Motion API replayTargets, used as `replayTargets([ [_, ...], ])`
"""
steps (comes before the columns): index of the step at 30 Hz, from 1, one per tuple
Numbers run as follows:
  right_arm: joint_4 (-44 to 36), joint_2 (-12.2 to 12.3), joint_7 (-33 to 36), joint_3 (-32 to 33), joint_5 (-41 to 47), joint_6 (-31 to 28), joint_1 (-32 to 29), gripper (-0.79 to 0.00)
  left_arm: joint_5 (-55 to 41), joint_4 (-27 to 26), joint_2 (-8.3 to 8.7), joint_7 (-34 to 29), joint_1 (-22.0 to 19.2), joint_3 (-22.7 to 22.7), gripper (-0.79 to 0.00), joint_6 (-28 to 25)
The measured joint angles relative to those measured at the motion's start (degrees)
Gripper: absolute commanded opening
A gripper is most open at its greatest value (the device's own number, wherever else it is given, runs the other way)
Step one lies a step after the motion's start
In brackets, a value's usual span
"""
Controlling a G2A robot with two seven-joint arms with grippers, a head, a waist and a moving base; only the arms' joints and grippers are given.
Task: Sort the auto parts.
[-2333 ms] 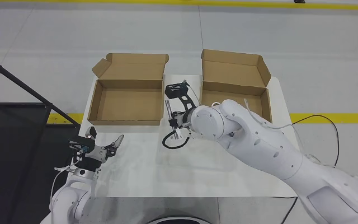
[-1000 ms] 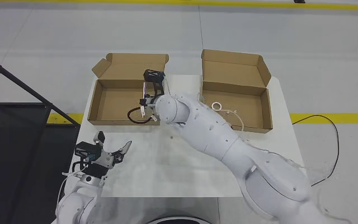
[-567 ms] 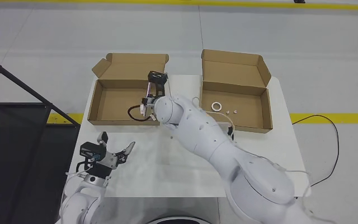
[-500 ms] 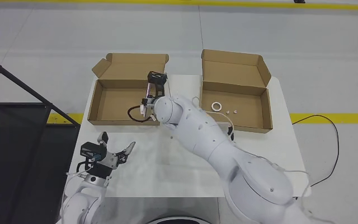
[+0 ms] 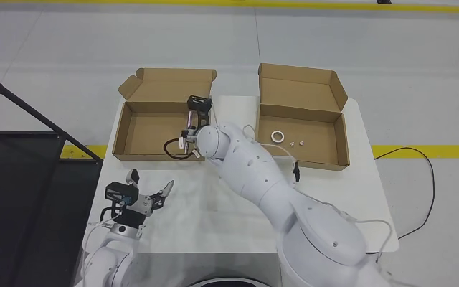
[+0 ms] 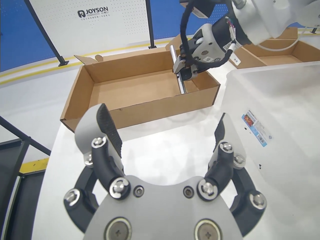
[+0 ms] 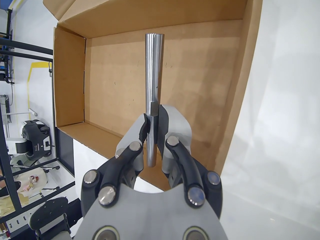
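Observation:
My right gripper (image 7: 152, 123) is shut on a straight steel rod (image 7: 153, 76), gripping it near one end. It holds the rod over the near right corner of the left cardboard box (image 5: 150, 136), whose bare floor (image 7: 200, 76) lies beneath. In the left wrist view the rod (image 6: 178, 76) hangs tilted just inside that box (image 6: 135, 88), clamped by the right gripper (image 6: 183, 71). My left gripper (image 6: 162, 116) is open with nothing between its fingers, above the table's front left corner (image 5: 147, 195).
The right cardboard box (image 5: 297, 97) holds a white ring (image 5: 277, 135) and small parts (image 5: 294, 142). A translucent plastic bin (image 6: 275, 116) stands on the table beside my left gripper. The right arm (image 5: 251, 168) spans the table's middle.
The right arm has swung the rod from the table's middle to over the left box, then nearly settled there. The left gripper has drifted slightly to the right and stays open.

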Motion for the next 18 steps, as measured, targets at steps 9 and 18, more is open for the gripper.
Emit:
replayTargets([
  [9,2.40,-1.20,0.79,1.46,-0.68,-0.87,0.36,-0.576,-0.15,0.33,-0.15,-0.20,-0.33,-0.21,0.000,-0.48],
  [18,3.45,-0.96,2.04,3.07,-2.00,-9.52,2.35,-0.222,-0.05,0.57,-0.25,-0.31,-0.53,-0.76,0.000,-0.93],
])
